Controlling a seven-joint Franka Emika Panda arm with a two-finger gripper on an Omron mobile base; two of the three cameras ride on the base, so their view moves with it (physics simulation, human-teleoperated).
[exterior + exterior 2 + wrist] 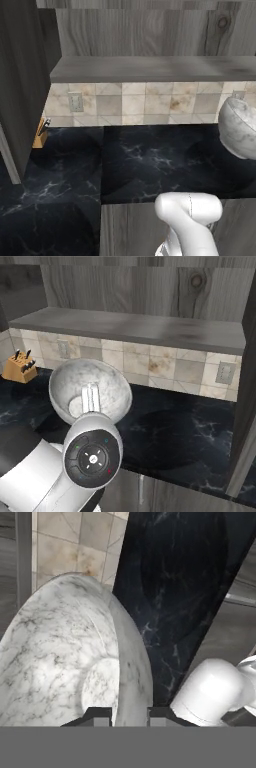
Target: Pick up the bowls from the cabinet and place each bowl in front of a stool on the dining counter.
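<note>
Claw clamped on rim of marble bowl, bowl tipped on edge, above black countertop

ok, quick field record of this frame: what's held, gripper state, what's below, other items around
held: marble bowl, tipped on edge, clear of the surface
gripper: gripper shut on the bowl's rim, one finger inside, one outside
below: black veined countertop
behind: tiled backsplash with outlets, wood-grain wall cabinet above
other items: knife block at the backsplash, left of the bowl in the right base view
second bowl: cannot tell from these views
</note>
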